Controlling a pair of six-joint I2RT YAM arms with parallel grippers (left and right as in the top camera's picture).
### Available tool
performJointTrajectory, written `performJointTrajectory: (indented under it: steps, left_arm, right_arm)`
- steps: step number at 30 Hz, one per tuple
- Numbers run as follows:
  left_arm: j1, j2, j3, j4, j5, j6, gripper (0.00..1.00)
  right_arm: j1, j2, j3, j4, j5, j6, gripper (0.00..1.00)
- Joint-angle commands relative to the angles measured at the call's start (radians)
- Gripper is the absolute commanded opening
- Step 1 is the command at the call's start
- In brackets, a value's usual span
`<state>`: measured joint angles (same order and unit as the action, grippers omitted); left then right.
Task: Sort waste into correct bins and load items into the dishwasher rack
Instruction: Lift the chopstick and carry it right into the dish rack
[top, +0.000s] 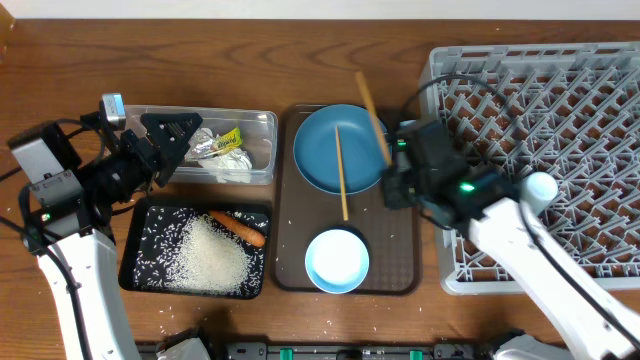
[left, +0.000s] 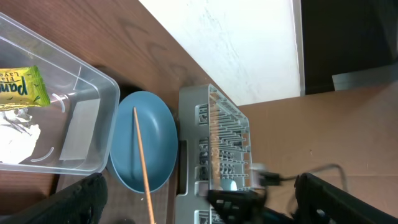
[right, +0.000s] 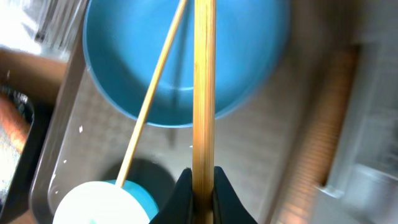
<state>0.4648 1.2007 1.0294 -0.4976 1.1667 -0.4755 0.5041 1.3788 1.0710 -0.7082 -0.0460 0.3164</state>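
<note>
The right gripper (right: 202, 179) is pinched tight on one chopstick (right: 204, 93), gripping it near one end. The stick runs straight out from the jaws over the plate (right: 249, 62). It looks like light, stiff, smooth wood. With so much length free it could pivot or slip, so a hold nearer the middle would likely steady it.

The second chopstick (right: 149, 99) lies across the plate, one end by the bowl (right: 99, 202). Both dishes sit on the brown tray (right: 249, 162); they look hard and slick, best taken by the rim. The rack (top: 560, 110) stands just right of that tray.

Across the desk (top: 250, 50), the left gripper (top: 178, 135) hangs wide open, holding nothing, over the tub (top: 262, 120), with the black tray (top: 128, 250) just beside it. The desk is brown wood grain, and a pale surface (left: 236, 43) lies beyond its far edge.
</note>
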Motion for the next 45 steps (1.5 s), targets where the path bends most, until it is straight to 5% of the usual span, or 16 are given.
performJointTrajectory:
  steps: [1, 10, 24, 27, 28, 31, 40, 45]
  left_arm:
    - [0.005, -0.006, 0.009, -0.002, -0.002, -0.008, 0.98]
    - [0.005, -0.006, 0.009, -0.002, -0.002, -0.008, 0.98]
    - [0.005, -0.006, 0.009, -0.002, -0.001, -0.008, 0.98]
    - [0.005, -0.006, 0.009, -0.002, -0.002, -0.008, 0.98]
    - [0.005, -0.006, 0.009, -0.002, -0.002, -0.008, 0.98]
    - [0.005, -0.006, 0.009, -0.002, -0.002, -0.008, 0.98]
    - [0.005, -0.006, 0.009, -0.002, -0.001, -0.008, 0.98]
    - [0.005, -0.006, 0.009, -0.002, -0.002, -0.008, 0.98]
  right_arm:
    - [-0.076, -0.078, 0.010, -0.057, 0.096, -0.022, 0.01]
    - [-0.272, -0.061, 0.008, -0.166, 0.166, -0.145, 0.01]
    - [-0.317, 0.099, 0.008, -0.002, 0.166, -0.203, 0.02]
    - [-0.322, 0.112, 0.008, 0.002, 0.166, -0.203, 0.10]
    - [-0.322, 0.114, 0.008, 0.001, 0.166, -0.203, 0.24]
    - [-0.322, 0.114, 0.008, 0.001, 0.166, -0.203, 0.41]
    - [-0.320, 0.105, 0.026, -0.005, 0.154, -0.229, 0.45]
    - [-0.306, 0.046, 0.113, -0.077, -0.034, -0.223, 0.46]
